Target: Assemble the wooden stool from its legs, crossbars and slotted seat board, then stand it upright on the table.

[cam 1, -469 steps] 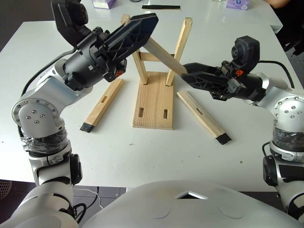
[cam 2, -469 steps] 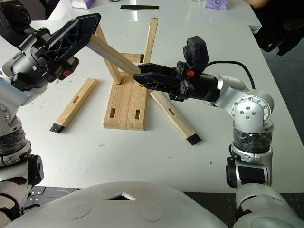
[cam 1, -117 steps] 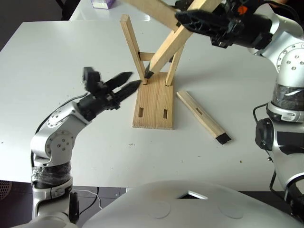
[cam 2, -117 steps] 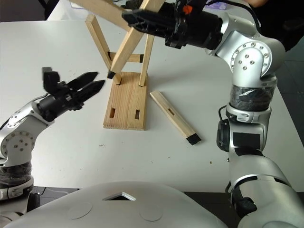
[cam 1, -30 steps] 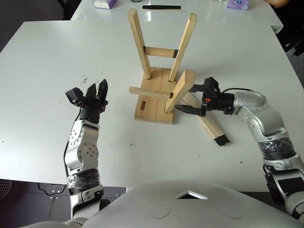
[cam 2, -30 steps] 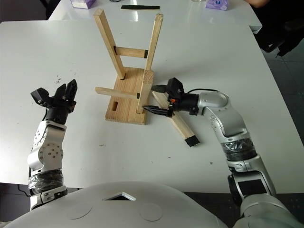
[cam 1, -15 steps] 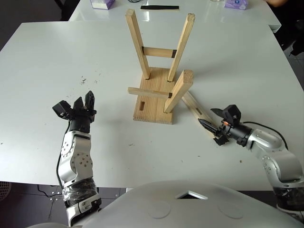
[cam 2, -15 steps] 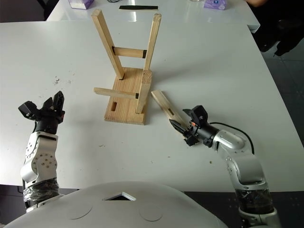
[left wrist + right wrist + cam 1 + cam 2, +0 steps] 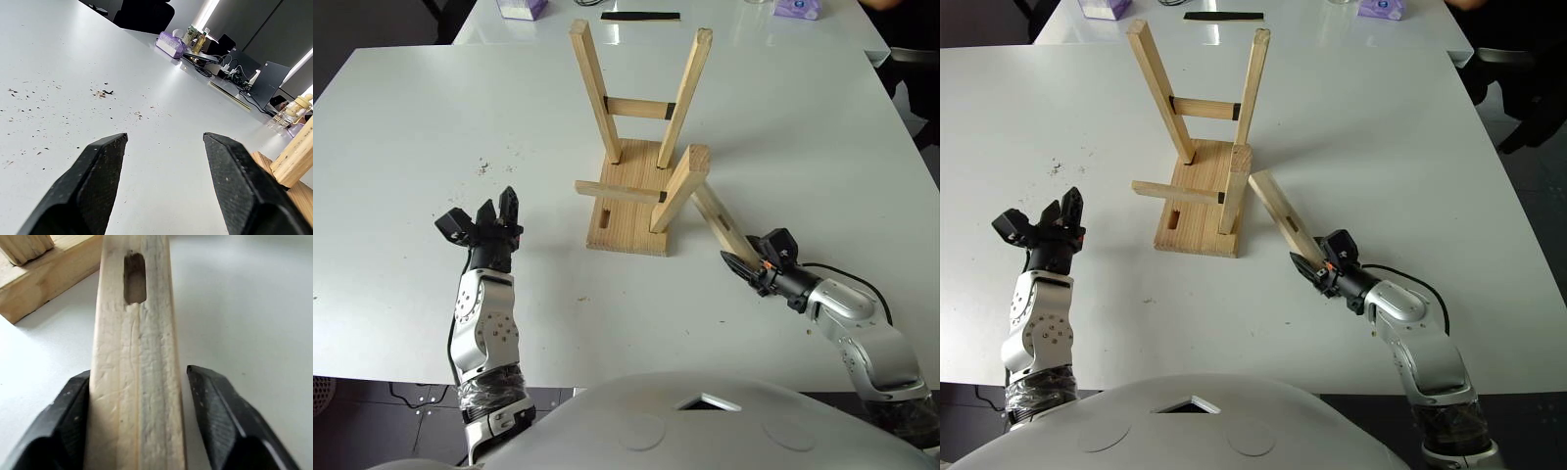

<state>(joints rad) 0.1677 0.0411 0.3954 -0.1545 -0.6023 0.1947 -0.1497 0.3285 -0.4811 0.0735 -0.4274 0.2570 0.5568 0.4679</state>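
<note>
The seat board [image 9: 641, 233] lies flat on the white table. Two legs [image 9: 592, 88] [image 9: 690, 93] joined by a crossbar [image 9: 641, 108] stand in its far slots. A third leg [image 9: 680, 186] stands at its near right, with a second crossbar [image 9: 617, 191] jutting out to the left. The loose fourth leg [image 9: 717, 217] slants from beside that leg toward me. My right gripper [image 9: 744, 264] is closing on its near end, and its fingers [image 9: 68, 421] are on both sides. My left gripper [image 9: 497, 211] is open, low over bare table left of the board, with nothing between its fingers [image 9: 230, 166].
Wood crumbs [image 9: 484, 166] speckle the table left of the stool. Two purple boxes [image 9: 524, 8] [image 9: 801, 8] and a black strip [image 9: 639, 16] lie at the far edge. Wide bare table surrounds the board on both sides.
My right gripper is closing on the loose leg's black-tipped near end, and that end has shifted toward the stool. My left arm has moved slightly right and forward, still open.
</note>
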